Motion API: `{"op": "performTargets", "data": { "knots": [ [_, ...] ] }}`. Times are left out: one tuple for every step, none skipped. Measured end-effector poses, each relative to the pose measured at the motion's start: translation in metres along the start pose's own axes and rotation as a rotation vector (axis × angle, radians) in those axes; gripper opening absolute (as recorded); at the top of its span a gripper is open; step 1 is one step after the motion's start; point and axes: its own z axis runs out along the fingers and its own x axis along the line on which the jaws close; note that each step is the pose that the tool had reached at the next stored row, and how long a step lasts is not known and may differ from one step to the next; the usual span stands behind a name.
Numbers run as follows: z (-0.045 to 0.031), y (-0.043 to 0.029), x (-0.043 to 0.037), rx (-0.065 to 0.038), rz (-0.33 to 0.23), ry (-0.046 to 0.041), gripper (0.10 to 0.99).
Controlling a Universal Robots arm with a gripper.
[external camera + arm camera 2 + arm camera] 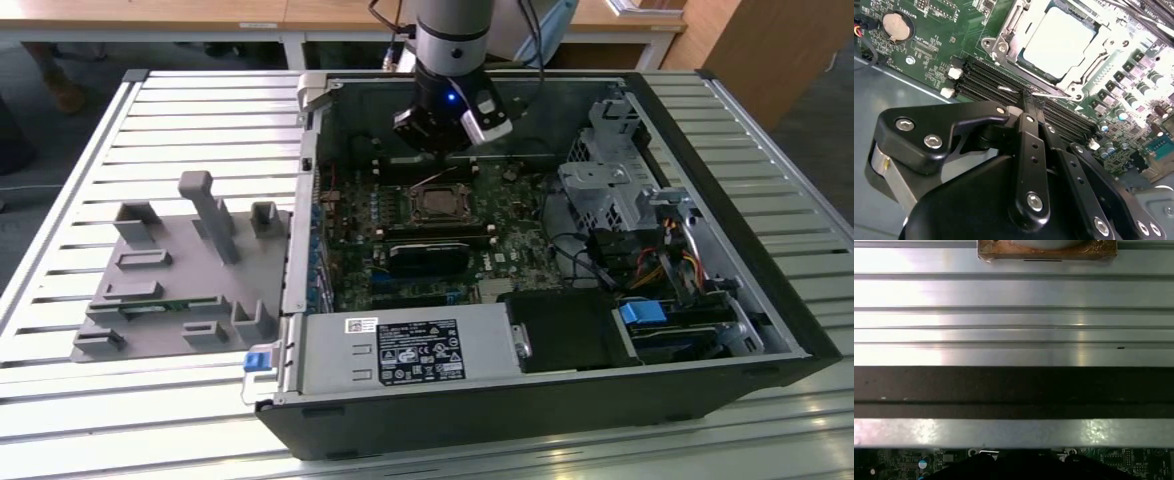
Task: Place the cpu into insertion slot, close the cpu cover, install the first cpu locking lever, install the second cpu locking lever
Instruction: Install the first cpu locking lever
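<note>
The silver-topped cpu (1056, 42) lies in the insertion slot (438, 204) on the green motherboard. The silver cpu cover (1088, 64) lies flat around it as a frame. A thin wire locking lever (1006, 89) runs along the socket's edge beside the memory slots. My gripper (1030, 97) has its black fingers pressed together, and the tips meet right at that lever wire. The wire is not pinched between them. In the exterior view the gripper (437, 148) hangs inside the open case just behind the socket.
Long black memory slots (979, 80) and a coin battery (895, 26) lie close to the socket. A drive cage (614, 190), cables and the power supply (400, 350) crowd the case. A grey fixture (187, 270) sits on the slatted table (1014, 315).
</note>
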Motion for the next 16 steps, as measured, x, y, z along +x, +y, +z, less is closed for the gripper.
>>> {"op": "performTargets", "data": {
  "knots": [
    [0.0003,0.0,-0.0007,0.0,0.0,0.0,0.118],
    [0.0006,0.0003,-0.0016,0.0,0.0,0.0001,0.118],
    [0.0012,0.0004,-0.0026,0.0,0.0,0.0,0.118],
    [0.0017,0.0004,-0.0039,0.0,0.0,0.0,0.118],
    [0.0022,0.0004,-0.0054,0.0,0.0,0.0,0.118],
    [0.0028,0.0004,-0.0068,0.0,0.0,0.0,0.118],
    [0.0032,0.0004,-0.0082,0.0,0.0,0.0,0.118],
    [0.0038,0.0004,-0.0094,0.0,0.0,0.0,0.118],
    [0.0044,0.0003,-0.01,0.0,0.0,0.0001,0.118],
    [0.0051,0.0002,-0.0104,0.0,0.0,0.0,0.118],
    [0.006,0.0001,-0.0107,0.0,0.0,0.0,0.118],
    [0.0069,0.0001,-0.0109,0.0,0.0,0.0,0.118],
    [0.0078,0.0,-0.0112,0.0,0.0,0.0,0.118],
    [0.0089,-0.0001,-0.0116,0.0,0.0,0.0,0.118],
    [0.01,-0.0001,-0.0124,0.001,0.0,0.0,0.118],
    [0.011,-0.0001,-0.0133,0.001,0.0,0.0001,0.118]
  ]
}}
